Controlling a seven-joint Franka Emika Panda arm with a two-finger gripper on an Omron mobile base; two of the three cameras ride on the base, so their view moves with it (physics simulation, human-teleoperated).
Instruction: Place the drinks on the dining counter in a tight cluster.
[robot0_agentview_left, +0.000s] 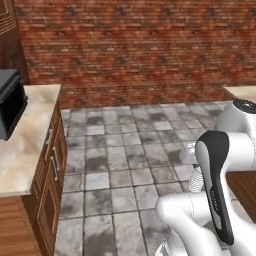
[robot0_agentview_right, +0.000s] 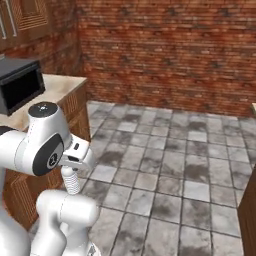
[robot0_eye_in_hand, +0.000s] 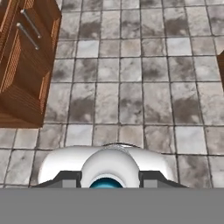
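So the biggest thing here is the grey tiled floor (robot0_eye_in_hand: 131, 87). It's spread out straight ahead of the fingers, with the brick wall (robot0_agentview_left: 140, 45) closing off the far end of it.

Next down is the small marble counter (robot0_agentview_left: 25, 140). Its wooden cabinet (robot0_eye_in_hand: 26, 61) sits off to the left of the fingers, well apart from them, and there's a black microwave (robot0_agentview_right: 20, 87) on top.

Over on the other side there's a beige stone corner (robot0_agentview_left: 242, 92) with dark wood under it. I'd guess that's the end of the dining counter, and it's also well apart from the fingers.

Smallest is the gripper (robot0_eye_in_hand: 111, 180). It's tucked in close over the robot and pointing down at bare tile. Honestly I can't tell from these shots how wide the jaws are, or whether there's anything between them.

The one relation that matters is which way the drinks lie from the fingers, and I can't place any of the three bottles. If that stone corner really is the island, my bet is everything is off to the fingers' right. In that case the base has to turn that way before any reach makes sense.
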